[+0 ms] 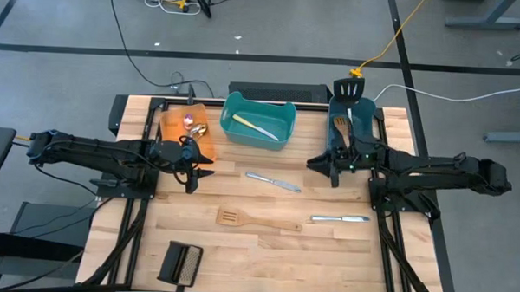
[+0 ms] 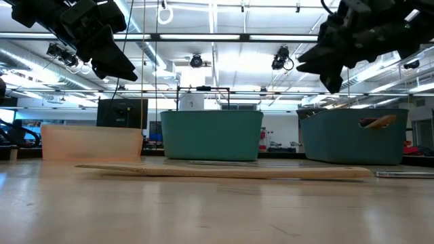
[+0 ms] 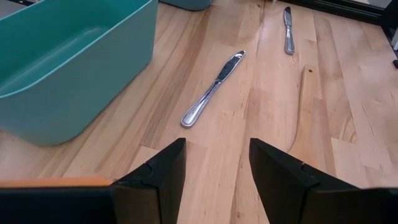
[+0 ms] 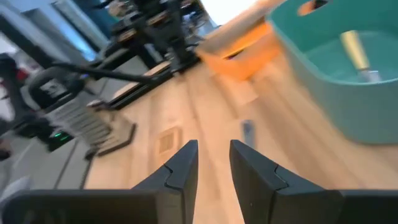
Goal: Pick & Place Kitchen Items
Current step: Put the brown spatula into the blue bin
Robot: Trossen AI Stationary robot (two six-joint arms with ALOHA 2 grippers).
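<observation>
Hovering above the wooden table (image 1: 256, 259), both arms are empty: the left gripper (image 1: 192, 171) is hanging beside the orange bin (image 1: 172, 126) with its dark fingers (image 3: 158, 177) parted by a moderate gap and nothing between them, and the right gripper (image 1: 322, 165) is moving near the dark teal bin at the right rear (image 1: 370, 128), its fingers (image 4: 180, 165) also apart and holding nothing.

Three utensils are lying loose on the boards. A silver table knife (image 1: 273, 181) is resting diagonally in the middle, between the two grippers; a wooden slotted spatula (image 1: 256, 220) is lying flat nearer the front; a second silver table knife (image 1: 339, 219) is resting to its right. The central teal bin (image 1: 279, 138) is already holding a pale-handled utensil, and the right rear bin is carrying a black slotted spatula (image 1: 350, 87) and another wooden one.

The left wrist view is looking straight at the middle knife (image 3: 212, 90), so that seems the likely next pick. Doing it well probably means descending with the fingers set across the narrow handle, not along it, and pressing close to the boards, since such a flat, thin, slippery piece could skid or pivot away. Gripping near the knife's middle should keep it from tipping when lifted towards a bin.
</observation>
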